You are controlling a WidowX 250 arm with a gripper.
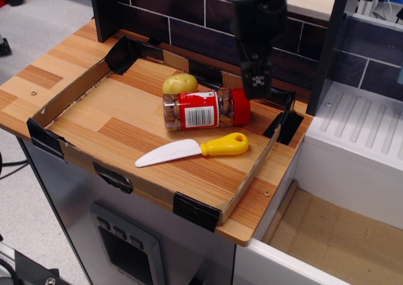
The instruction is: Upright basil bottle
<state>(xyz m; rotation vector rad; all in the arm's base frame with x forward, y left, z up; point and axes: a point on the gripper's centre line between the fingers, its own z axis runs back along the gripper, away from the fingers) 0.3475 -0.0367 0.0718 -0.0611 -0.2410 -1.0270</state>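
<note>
Dark tiles back my shallow wooden tray [75,99], where the clear red-capped basil bottle [206,109] lies sideways against a yellowish potato [180,83], so untouched. I hover the black gripper [257,87] above its cap end; whether its jaws are apart, I cannot tell

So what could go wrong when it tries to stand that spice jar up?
The basil bottle lies on its side touching the potato, so a push may roll either away. The gripper hangs near the red cap, close to the tray's far wall, and might bump it.

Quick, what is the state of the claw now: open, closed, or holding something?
Claw: holds nothing; it hangs above the basil bottle. Open or closed cannot be told.
</note>
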